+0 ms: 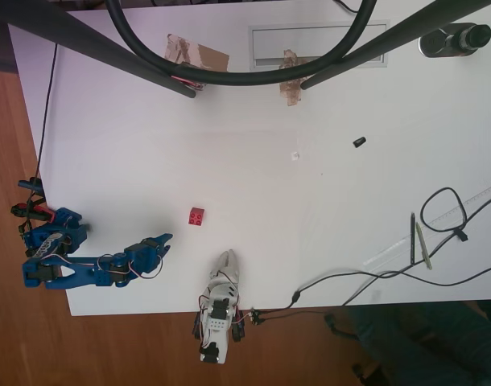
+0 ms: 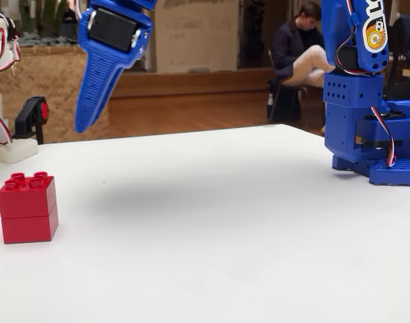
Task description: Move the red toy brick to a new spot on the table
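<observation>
Sitting on the white counter [image 1: 253, 169], the red toy brick [image 1: 196, 216] lies a little to 7 o'clock of the counter's middle in the overhead view; in the fixed view the red toy brick [image 2: 27, 208] shows as two studded layers stacked squarely, standing upright at the left edge with nothing touching it. The blue arm's gripper [image 1: 164, 245] is near the brick at about its 8 o'clock in the overhead view, well clear of it; in the fixed view the gripper [image 2: 84, 124] hangs above the counter with its tip pointing down, off to 1 o'clock of the brick and not touching the surface. Its fingers stand slightly open and hold nothing. The arm's blue base [image 1: 51, 241] sits at the counter's 9 o'clock edge. A white arm [image 1: 221, 301] rests at the 6 o'clock edge. Farther out, a small black piece [image 1: 359, 142] lies toward 2 o'clock of the brick, well apart from it, and a black cable [image 1: 443, 211] loops near a ruler [image 1: 455, 221] at 3 o'clock.
</observation>
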### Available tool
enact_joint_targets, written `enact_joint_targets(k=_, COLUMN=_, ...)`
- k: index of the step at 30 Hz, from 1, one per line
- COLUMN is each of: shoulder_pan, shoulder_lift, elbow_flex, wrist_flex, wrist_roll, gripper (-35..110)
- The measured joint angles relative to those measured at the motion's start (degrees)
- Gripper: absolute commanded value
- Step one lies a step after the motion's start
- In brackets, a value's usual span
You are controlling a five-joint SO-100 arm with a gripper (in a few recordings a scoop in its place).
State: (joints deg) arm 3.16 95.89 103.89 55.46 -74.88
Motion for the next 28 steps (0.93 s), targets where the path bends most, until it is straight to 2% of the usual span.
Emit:
enact_joint_targets(k=4, shoulder_pan=-0.5, shoulder_lift=24.5, elbow_flex=33.0, wrist_flex=-1.0, wrist_roll=-8.6, gripper=0)
enact_joint_targets(k=7, shoulder_pan=0.9, shoulder_lift=43.8, elbow_flex=50.6, wrist_flex=1.0, wrist_roll=-11.8, gripper=0)
enact_joint_targets(k=14, shoulder_pan=1.1, shoulder_lift=88.7, elbow_flex=74.8, wrist_flex=15.4, wrist_roll=-15.3, gripper=1)
enact_joint_targets(k=19, shoulder_pan=0.7, shoulder_lift=93.0, elbow_flex=77.4, wrist_flex=17.3, wrist_roll=-14.2, gripper=6)
enact_joint_targets(k=28, shoulder_pan=0.4, shoulder_lift=93.3, elbow_flex=77.5, wrist_flex=17.3, wrist_roll=-13.9, gripper=6)
